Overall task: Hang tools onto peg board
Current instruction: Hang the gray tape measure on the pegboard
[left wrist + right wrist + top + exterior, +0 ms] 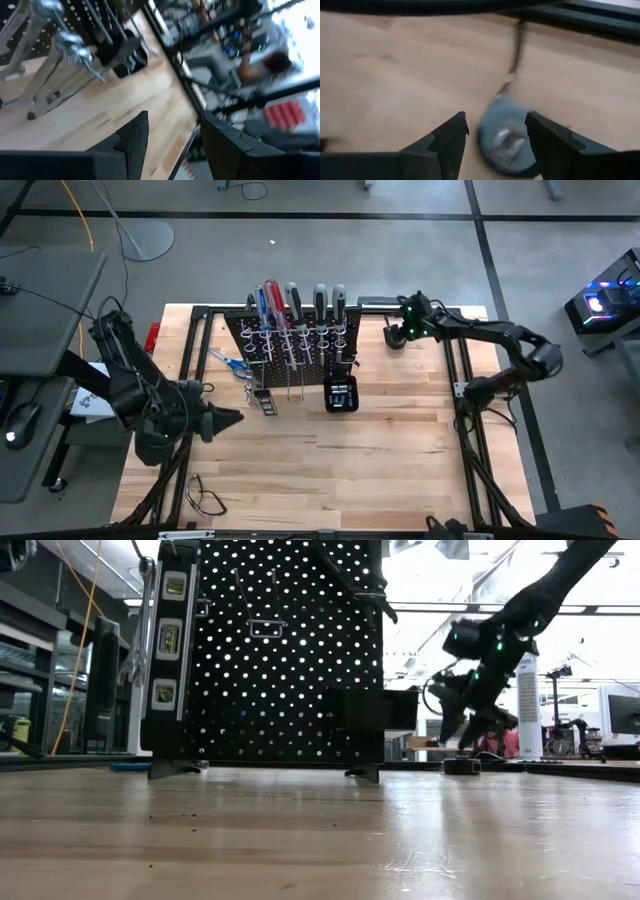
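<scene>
Five screwdrivers [290, 300] hang in a row on the peg board [290, 340], handles up, so each shaft drops through a ring and stays put. The board stands on the table [330, 470] between the two arms. A round tape measure with a strap lies flat on the wood right between the spread fingers of the right gripper [495, 137], which sits low over it at the far side of the table, beside the board. The fingers are wide apart and not pinching yet; I think they are set on both sides of the tape measure so they can squeeze it and lift it. The blue scissors [228, 361] lie on the wood by the board, a bit ahead of the left gripper [225, 420]. That gripper waits near the board with its fingers apart and nothing in them. A small black box [341, 394] sits at the foot of the board, and clear glasses [205, 498] lie behind the left gripper.
</scene>
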Available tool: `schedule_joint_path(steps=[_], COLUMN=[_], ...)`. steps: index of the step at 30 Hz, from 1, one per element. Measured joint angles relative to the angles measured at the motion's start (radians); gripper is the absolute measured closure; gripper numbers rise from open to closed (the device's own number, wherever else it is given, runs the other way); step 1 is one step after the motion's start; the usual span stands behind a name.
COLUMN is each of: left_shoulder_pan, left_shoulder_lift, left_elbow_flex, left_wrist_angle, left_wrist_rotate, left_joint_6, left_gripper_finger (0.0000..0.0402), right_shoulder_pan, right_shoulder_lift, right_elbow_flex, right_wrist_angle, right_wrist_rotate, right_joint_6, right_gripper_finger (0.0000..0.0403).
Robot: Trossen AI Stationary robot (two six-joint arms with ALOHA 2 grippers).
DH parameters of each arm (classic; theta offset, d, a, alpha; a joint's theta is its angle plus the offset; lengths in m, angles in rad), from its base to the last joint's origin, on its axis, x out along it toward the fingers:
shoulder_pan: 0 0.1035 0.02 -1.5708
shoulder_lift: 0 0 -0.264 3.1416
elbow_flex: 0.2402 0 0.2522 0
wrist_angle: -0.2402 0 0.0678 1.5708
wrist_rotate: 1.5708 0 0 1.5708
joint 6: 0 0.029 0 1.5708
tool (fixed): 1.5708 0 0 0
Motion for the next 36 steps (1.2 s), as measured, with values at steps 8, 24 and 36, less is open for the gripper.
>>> schedule_joint_path(steps=[8, 24, 36], left_shoulder_pan=[0.079, 0.146, 0.105], left_shoulder_lift=[0.004, 0.004, -0.132], left_elbow_flex=[0.000, 0.000, 0.000], left_wrist_angle=[0.024, 0.019, 0.008], left_wrist_rotate=[-0.024, -0.022, 0.017], left_joint_6=[-0.072, -0.021, 0.322], left_gripper_finger=[0.0241, 0.0241, 0.0241], right_shoulder_pan=[-0.067, -0.004, 0.189], right_shoulder_lift=[0.156, 0.397, 0.246], right_elbow_flex=[0.040, 0.210, 0.186], right_wrist_angle=[0.114, -0.064, -0.416], right_wrist_rotate=[-0.035, 0.092, -0.012], right_joint_6=[-0.161, -0.291, -0.184], right_gripper_finger=[0.0204, 0.0252, 0.0400])
